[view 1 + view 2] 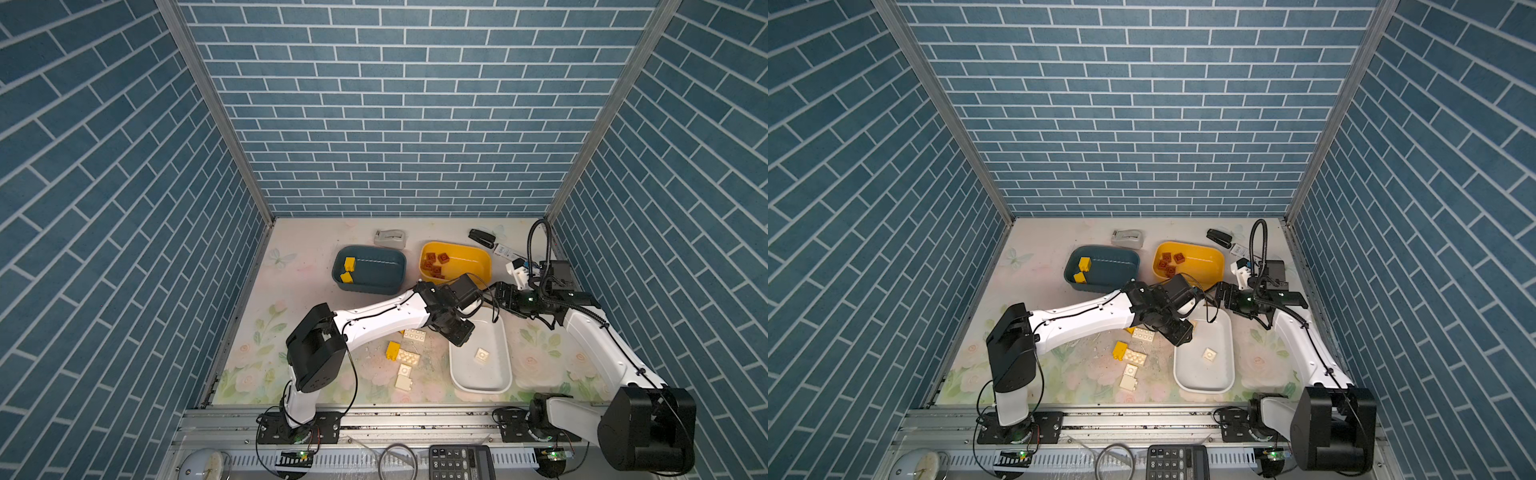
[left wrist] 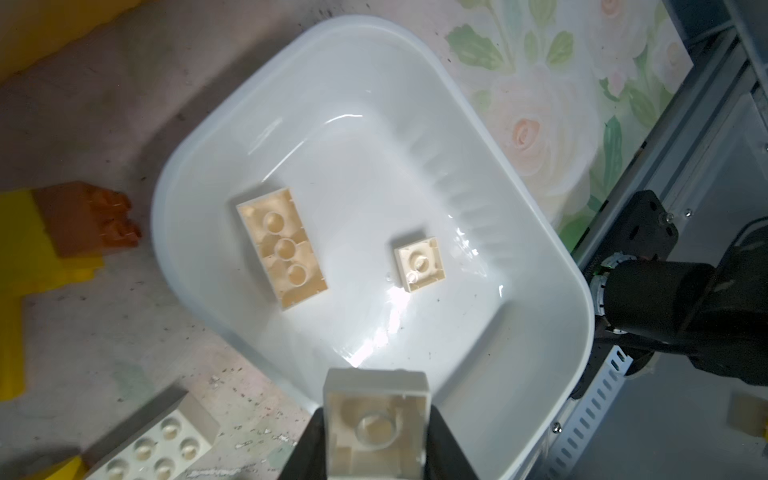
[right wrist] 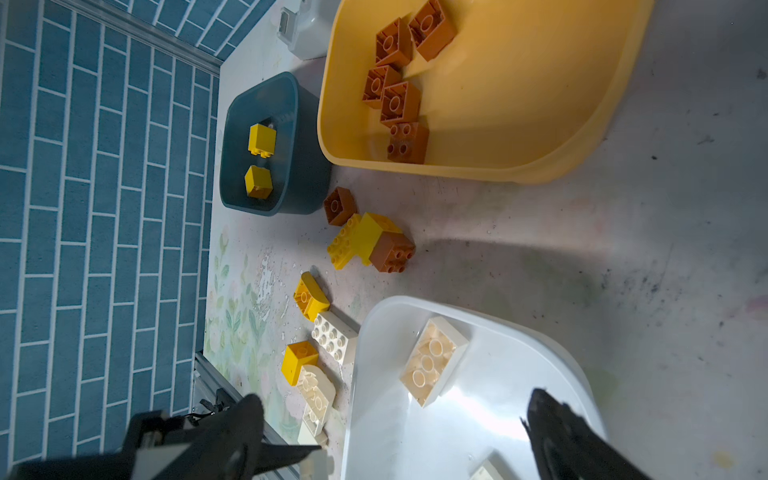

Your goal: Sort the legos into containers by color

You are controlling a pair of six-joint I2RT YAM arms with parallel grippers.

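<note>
Pink-and-green floral print is spread over the counter (image 1: 299,291), on which three tubs are set: the dark blue tub (image 1: 374,270) and the yellow tub (image 1: 469,259) at the far side, the white tub (image 1: 482,388) nearer the front. Sorting is judged to be roughly half done. Two yellow legos (image 3: 262,139) are lodged in the blue tub, five reddish-brown legos (image 3: 399,99) in the yellow one, and an oblong cream brick (image 2: 282,249) with a small square cream brick (image 2: 419,264) in the white one. The left tool (image 2: 376,440) is clenched on another square cream brick (image 2: 376,390), which is poised above the white tub's rim and not yet released. The right tool (image 3: 395,419) is spread wide and empty, held near the far end of the same tub. Loose on the counter among the tubs are two reddish-brown bricks (image 3: 340,205), one pressed against a yellow cluster (image 3: 361,239), two more yellow pieces (image 3: 309,297), and about four cream pieces (image 1: 408,356), so several more trips are thought to be needed.
</note>
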